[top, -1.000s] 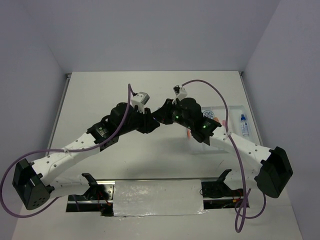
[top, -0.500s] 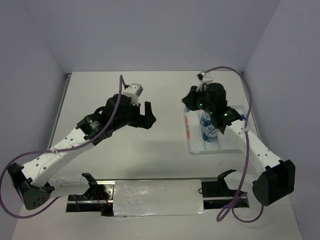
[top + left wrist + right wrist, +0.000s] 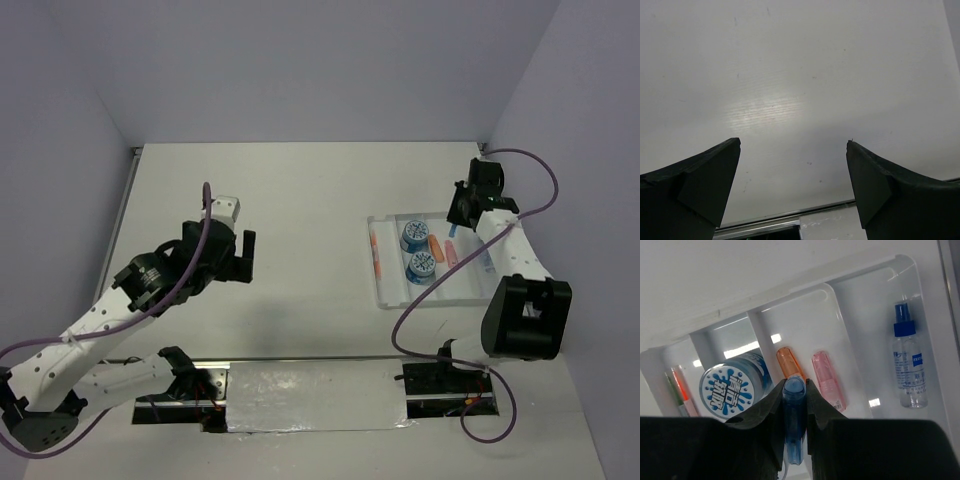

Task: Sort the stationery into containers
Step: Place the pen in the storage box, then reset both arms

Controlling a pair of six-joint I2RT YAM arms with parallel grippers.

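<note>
From above, you have 1 white tray [image 3: 392, 300] on the table's [image 3: 290, 190] right side. It holds 2 blue-white tubs [image 3: 413, 236], 1 orange pen [image 3: 375, 255], 1 green pen, 1 orange capsule [image 3: 435, 247], 1 pink capsule [image 3: 451, 253] and 1 clear bottle [image 3: 484, 260]. Your right gripper [image 3: 453, 228] hangs over the tray's far edge. Your left gripper [image 3: 243, 256] is well apart from the tray, over bare table.

In the left wrist view, your left gripper [image 3: 793, 144] has its 2 fingers [image 3: 695, 190] spread wide, with only table between them.

In the right wrist view, your right gripper [image 3: 794, 397] is clamped on 1 blue capsule [image 3: 794, 390]. Its tip sits just beside the orange capsule [image 3: 789, 361], over the compartment shared with the pink capsule [image 3: 827, 380]. You cannot tell whether it touches the tray [image 3: 790, 287]. There is 1 tub [image 3: 735, 387] in the next compartment, with the 2 pens beyond it. The bottle [image 3: 907, 365] lies alone at the other end.
</note>
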